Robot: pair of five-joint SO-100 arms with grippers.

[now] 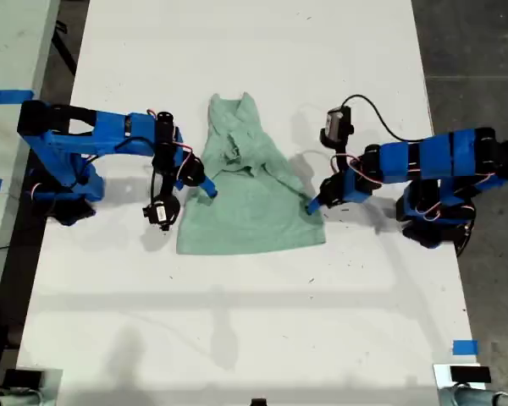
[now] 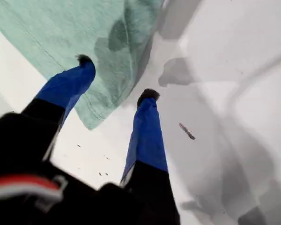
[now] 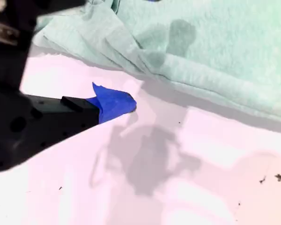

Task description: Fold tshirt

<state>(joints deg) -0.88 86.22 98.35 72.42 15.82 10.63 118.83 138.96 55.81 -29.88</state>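
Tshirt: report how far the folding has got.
Done: the tshirt lies on the table with its upper half gathered inward, narrower than the hem. In hand: my first claw is open at a hem corner, one finger over the cloth; my second claw sits at the opposite edge, its grip unclear. Left: the lower half lies flat, unfolded.

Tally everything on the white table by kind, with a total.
Robot arms: 2, with my first gripper and my second gripper
Green tshirt: 1
Blue tape marks on the table: 1
Total: 4
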